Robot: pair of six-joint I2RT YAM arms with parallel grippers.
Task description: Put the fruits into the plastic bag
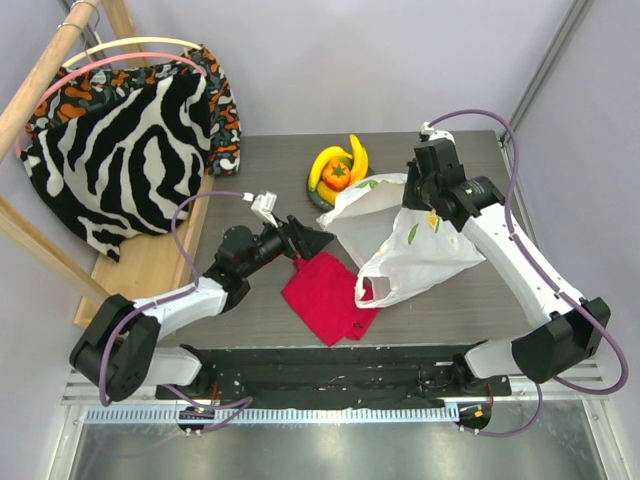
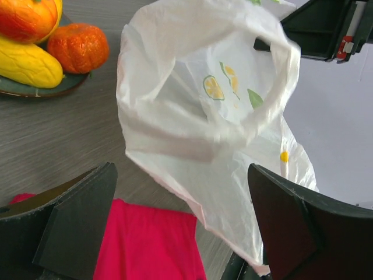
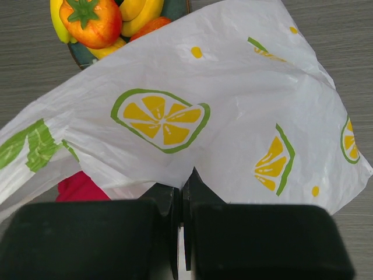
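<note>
The fruits (image 1: 338,170) lie piled on a dark plate (image 1: 318,197) at the back of the table: yellow bananas (image 2: 29,64), a small orange (image 2: 78,46) and a red-orange one with a green top (image 3: 93,23). My right gripper (image 3: 182,192) is shut on the upper edge of the plastic bag (image 1: 415,245) and holds it lifted, with its mouth (image 2: 204,116) gaping toward the left arm. My left gripper (image 2: 186,213) is open and holds nothing. It hovers over the red cloth (image 2: 145,245), just short of the bag's lower edge.
A red folded cloth (image 1: 325,295) lies at mid-table under the bag's handle loops. Zebra-striped fabric (image 1: 130,150) hangs on a wooden rack at the far left. The right arm's black wrist is over the bag.
</note>
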